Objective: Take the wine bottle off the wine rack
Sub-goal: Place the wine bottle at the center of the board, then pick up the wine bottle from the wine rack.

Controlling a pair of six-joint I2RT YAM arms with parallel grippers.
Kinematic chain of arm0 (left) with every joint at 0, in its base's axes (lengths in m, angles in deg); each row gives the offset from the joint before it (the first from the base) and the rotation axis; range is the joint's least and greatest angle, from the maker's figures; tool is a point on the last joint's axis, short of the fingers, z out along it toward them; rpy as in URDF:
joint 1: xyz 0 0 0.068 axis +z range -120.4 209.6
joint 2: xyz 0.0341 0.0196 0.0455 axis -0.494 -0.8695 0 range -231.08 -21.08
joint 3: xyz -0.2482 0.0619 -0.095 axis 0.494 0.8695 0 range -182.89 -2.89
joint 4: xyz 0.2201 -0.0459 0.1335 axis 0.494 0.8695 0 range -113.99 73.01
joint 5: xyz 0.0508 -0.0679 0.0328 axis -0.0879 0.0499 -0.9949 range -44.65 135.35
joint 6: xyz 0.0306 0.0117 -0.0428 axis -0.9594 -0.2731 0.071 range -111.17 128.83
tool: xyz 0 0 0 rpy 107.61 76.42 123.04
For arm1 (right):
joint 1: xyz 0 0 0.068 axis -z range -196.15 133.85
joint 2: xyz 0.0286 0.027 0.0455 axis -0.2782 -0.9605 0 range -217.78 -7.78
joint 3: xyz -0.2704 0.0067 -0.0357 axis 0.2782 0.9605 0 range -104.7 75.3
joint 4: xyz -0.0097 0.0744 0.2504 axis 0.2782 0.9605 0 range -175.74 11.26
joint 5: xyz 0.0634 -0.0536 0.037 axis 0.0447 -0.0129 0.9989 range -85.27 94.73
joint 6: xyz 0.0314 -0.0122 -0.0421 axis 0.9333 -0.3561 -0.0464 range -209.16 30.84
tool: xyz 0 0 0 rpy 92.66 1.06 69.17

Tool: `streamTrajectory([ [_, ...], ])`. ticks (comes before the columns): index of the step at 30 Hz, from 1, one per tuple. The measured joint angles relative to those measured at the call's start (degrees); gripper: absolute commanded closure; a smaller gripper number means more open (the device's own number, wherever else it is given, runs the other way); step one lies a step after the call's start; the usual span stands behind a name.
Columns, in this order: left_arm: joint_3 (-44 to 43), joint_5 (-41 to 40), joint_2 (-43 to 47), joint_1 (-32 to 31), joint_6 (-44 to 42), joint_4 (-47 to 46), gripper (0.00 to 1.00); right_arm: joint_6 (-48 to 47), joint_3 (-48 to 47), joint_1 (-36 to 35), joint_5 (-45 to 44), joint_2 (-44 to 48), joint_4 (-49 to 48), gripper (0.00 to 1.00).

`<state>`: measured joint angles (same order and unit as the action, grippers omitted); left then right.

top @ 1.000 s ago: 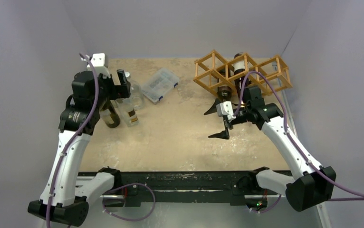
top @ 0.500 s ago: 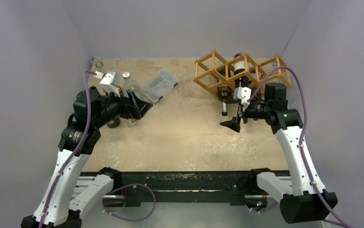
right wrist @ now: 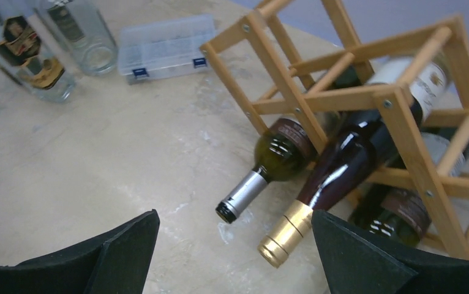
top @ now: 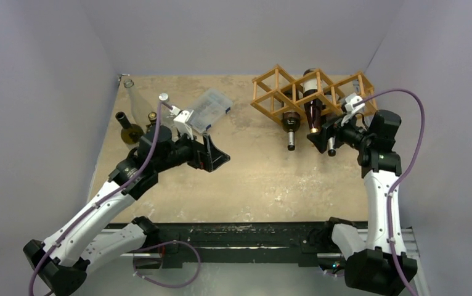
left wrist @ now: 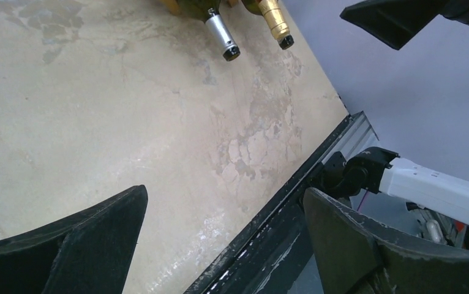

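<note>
The wine rack [top: 329, 98], a lattice of light-brown rods, stands at the back right. A red wine bottle with a gold cap [right wrist: 342, 165] and a green bottle with a silver neck [right wrist: 275, 153] lie in it, necks pointing out and down towards the table. A third bottle [right wrist: 397, 208] lies low in the rack behind them. My right gripper [right wrist: 234, 213] is open just in front of the two necks, touching neither; the gold cap is near its right finger. My left gripper [top: 214, 157] is open and empty over the table's middle, far from the rack.
A clear plastic compartment box [top: 207, 110] lies at the back centre-left. Several glass bottles [top: 136, 105] stand at the back left. The pale lavender back wall runs close behind the rack. The black base rail [left wrist: 293, 208] borders the near table edge.
My right gripper has swung from the table's middle back and right to the bottle necks at the rack. My left arm has left the standing bottles and reached towards the centre.
</note>
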<state>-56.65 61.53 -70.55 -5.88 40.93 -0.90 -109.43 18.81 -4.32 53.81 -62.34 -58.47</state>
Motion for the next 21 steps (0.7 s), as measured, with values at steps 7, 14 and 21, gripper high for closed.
streamTrajectory([
  [7,4.8,-2.3,-2.8,-3.9,3.3,-6.8,0.00,9.9,6.1,5.6,-5.7,0.0,-7.9,0.01],
  [14,8.8,-1.8,-5.0,-4.7,7.2,-13.7,0.00,14.8,8.0,7.0,-11.5,-2.2,-12.5,0.01],
  [21,10.3,-1.7,-6.3,-4.7,9.4,-17.9,0.00,15.9,8.0,8.0,-13.2,-9.7,-13.3,0.01],
])
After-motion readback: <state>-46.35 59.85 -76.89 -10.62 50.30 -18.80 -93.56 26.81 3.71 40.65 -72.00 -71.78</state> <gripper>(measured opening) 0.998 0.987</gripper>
